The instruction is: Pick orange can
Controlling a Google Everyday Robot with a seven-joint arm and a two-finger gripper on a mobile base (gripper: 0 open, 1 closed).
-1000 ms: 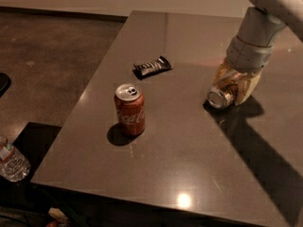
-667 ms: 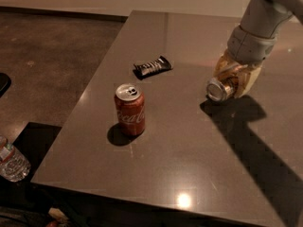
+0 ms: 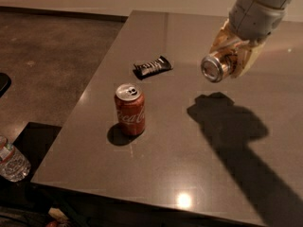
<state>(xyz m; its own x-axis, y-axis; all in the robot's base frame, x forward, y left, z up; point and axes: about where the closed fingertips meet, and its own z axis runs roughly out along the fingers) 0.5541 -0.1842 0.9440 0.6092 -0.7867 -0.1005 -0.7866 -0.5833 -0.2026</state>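
I have the gripper (image 3: 231, 59) up over the right half of the desk (image 3: 189, 169), towards the far right corner; its two tan fingers (image 3: 222, 39) are clamped on the orange can (image 3: 214, 67), one on each side of the body; the can lies on its side in the grip, its shiny silver end turned towards the camera and the near-left; it is off the surface, because its dark shadow (image 3: 222, 119) falls on the desk apart from it, nearer the near edge, and runs on towards the near right corner; the grey arm (image 3: 258, 13) comes in from the top right of the view; the red Coca-Cola can (image 3: 130, 110) stands upright close to the left edge, about midway along it, well apart from the gripper; a dark snack wrapper (image 3: 152, 67) lies flat between that can and the far edge; a bright spot of light (image 3: 183, 200) shows on the surface by the near edge; off the desk, past the near left corner, a clear plastic bottle (image 3: 12, 161) is partly in view low down.
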